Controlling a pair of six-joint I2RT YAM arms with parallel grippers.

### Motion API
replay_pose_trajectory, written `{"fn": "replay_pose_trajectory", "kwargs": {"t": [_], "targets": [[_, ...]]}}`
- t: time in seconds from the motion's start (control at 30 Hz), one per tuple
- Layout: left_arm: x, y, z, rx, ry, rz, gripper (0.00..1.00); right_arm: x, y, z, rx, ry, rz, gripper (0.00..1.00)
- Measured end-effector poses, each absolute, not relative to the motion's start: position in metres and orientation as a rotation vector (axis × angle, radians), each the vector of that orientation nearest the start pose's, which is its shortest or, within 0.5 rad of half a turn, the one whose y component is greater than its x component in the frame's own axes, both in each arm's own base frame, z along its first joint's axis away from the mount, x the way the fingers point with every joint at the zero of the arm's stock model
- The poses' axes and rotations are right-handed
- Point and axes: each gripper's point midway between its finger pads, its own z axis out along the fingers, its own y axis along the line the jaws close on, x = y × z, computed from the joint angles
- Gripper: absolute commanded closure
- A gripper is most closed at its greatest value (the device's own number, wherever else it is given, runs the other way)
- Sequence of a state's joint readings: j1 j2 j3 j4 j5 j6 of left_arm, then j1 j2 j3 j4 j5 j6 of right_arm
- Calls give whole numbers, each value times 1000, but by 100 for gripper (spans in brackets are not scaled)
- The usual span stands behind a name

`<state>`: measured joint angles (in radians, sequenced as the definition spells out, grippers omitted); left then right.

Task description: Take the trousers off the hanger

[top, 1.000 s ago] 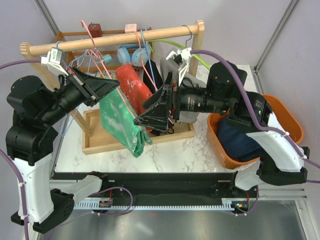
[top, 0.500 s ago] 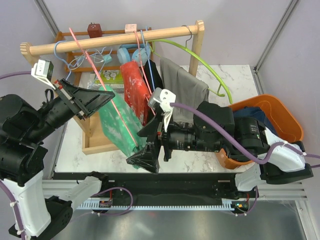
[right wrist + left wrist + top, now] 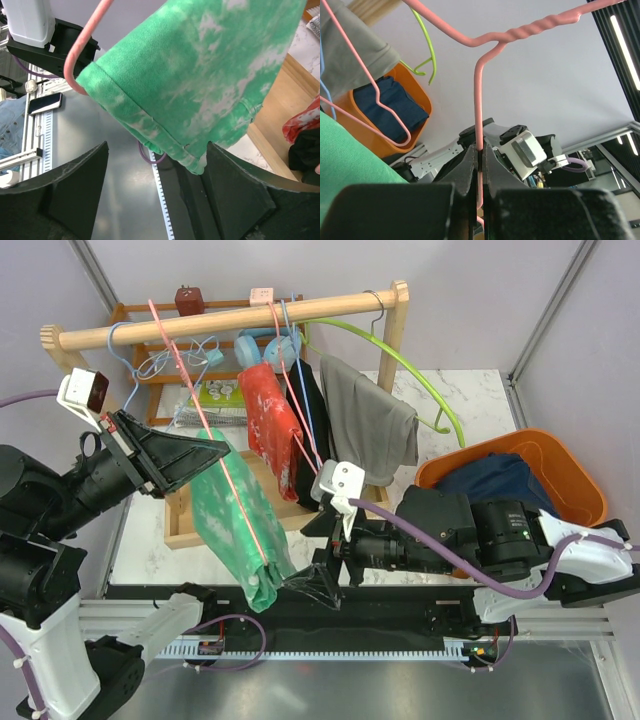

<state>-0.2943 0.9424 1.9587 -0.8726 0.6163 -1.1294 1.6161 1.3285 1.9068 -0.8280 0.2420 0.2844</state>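
Mint-green, white-mottled trousers point(image 3: 200, 75); pink hanger point(image 3: 478, 100)

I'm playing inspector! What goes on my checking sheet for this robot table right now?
Surface: white marble table, with a wooden tray on it.
Job's things: green trousers draped over the pink hanger; navy trousers in the orange basket.
Clutter: red garment, grey garment and lime hanger by the wooden rail.
Grippers: left gripper jaws shut on the pink hanger; right gripper jaws open under the green hem.
Cables: purple cable off the left wrist.
Surroundings: plain grey walls.
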Motion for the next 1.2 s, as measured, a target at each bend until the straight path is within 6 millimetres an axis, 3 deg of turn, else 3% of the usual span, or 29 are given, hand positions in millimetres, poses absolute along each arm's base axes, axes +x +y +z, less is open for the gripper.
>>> {"fn": "replay_pose_trajectory", "kwargs": {"t": [0.3, 0.43, 0.6, 0.87, 1.2], "targets": [[84, -172, 582, -80, 1673, -1634, 98, -14, 386, 446, -1041, 1613, 1041, 17], [80, -175, 582, -58, 1687, -1665, 98, -13, 389, 438, -1012, 1618, 960, 18], [75, -179, 587, -11, 1690, -1713, 98, 0, 380, 436, -954, 1623, 908, 19], [75, -183, 593, 17, 1683, -1756, 98, 8, 377, 454, -907, 1590, 890, 17], [67, -185, 593, 64, 1694, -1781, 98, -14, 386, 465, -965, 1536, 989, 12]]}}
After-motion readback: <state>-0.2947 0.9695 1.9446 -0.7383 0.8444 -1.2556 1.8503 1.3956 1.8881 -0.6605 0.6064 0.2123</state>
